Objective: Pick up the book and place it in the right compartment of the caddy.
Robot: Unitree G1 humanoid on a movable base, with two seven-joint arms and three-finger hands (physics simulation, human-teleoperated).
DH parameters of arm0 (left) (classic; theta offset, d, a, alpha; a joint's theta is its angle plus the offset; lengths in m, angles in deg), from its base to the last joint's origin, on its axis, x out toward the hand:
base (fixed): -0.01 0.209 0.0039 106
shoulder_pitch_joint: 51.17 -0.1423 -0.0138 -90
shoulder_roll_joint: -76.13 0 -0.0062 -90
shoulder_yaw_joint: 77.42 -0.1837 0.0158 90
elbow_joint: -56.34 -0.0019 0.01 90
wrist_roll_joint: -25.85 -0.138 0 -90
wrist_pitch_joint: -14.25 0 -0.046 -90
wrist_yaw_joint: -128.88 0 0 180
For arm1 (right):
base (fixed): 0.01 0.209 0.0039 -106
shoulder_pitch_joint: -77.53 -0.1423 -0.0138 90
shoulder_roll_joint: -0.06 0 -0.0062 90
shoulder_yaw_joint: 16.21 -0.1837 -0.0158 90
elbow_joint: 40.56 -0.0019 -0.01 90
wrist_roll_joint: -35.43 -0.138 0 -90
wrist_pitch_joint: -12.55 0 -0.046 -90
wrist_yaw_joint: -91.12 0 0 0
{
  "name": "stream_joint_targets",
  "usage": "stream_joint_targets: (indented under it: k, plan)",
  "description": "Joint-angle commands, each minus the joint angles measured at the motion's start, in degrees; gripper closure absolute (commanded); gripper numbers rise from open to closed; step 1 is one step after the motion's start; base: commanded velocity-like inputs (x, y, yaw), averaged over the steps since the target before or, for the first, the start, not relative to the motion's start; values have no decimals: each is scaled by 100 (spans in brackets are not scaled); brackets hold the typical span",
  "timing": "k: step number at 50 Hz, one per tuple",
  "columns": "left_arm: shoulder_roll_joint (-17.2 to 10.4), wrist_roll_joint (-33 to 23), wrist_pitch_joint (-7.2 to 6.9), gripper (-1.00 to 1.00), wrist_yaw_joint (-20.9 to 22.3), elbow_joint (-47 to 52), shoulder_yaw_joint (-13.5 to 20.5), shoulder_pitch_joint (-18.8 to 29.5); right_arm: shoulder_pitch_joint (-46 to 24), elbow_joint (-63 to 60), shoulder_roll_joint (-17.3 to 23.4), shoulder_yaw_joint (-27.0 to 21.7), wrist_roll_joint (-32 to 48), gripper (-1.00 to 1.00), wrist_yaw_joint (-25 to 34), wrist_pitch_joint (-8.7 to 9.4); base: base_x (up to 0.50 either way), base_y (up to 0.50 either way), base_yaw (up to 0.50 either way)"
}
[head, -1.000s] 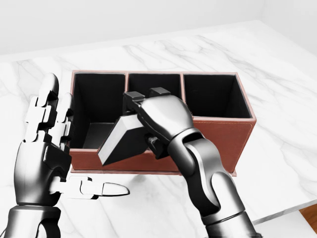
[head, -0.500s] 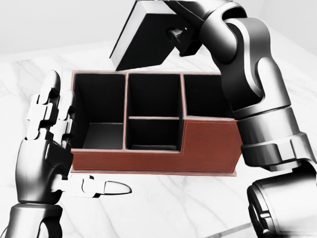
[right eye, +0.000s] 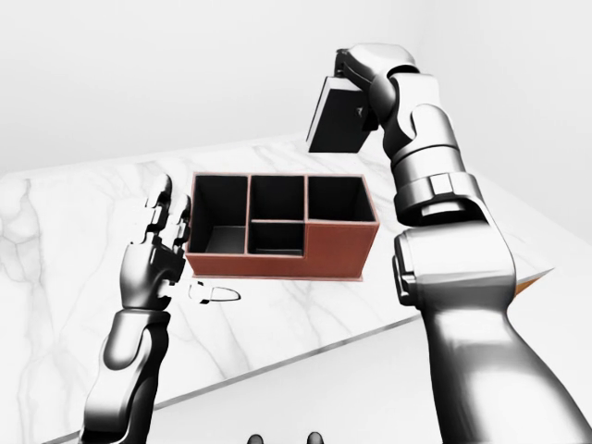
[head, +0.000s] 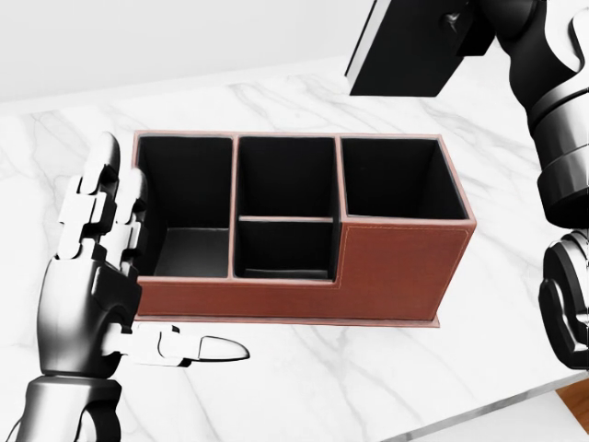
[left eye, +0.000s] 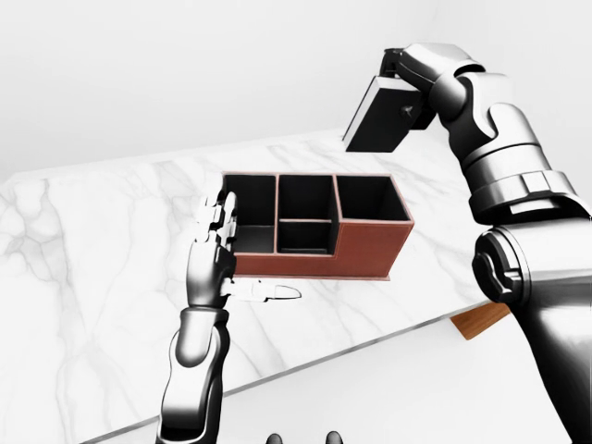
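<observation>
One book [left eye: 377, 118], one caddy [head: 396, 273] and two hands show. The caddy is a single brown box with black insides, and it counts four openings: a left one, a middle pair split by a low divider, and a taller right one.

The right hand [left eye: 407, 79] is raised well above the worktop [left eye: 92, 268], its fingers closed round the top end of the dark book, which hangs tilted below and to the left of that hand in the left-eye view. The book is in the air, clear of the caddy and above its right end; it touches nothing but the hand.

The left hand [head: 92, 267] stands upright just beside the caddy's left wall, fingers close together and straight, thumb pointing toward the right of the view along the caddy's near wall, holding nothing. Whether its fingers touch the wall I cannot tell.

The head view cuts off the right hand, showing only the book's lower part at its top edge, but it looks down into all four compartments. The two eye views show much of the right arm, the grip on the book and the worktop's near edge.
</observation>
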Motion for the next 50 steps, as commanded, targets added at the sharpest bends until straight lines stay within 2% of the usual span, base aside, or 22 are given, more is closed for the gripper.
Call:
stream_joint_targets:
  k: [1,19,50]
  plan:
    - [12,-31,0,-100,-9,-50,-30,23,-184,404,317,-203,229,100,25,0,0,0,0]
    - [19,-51,0,-100,-21,82,-52,105,65,329,454,-277,263,100,378,0,0,0,0]
    - [9,-79,0,-100,7,-3,-54,53,340,291,234,-218,296,100,409,0,0,0,0]
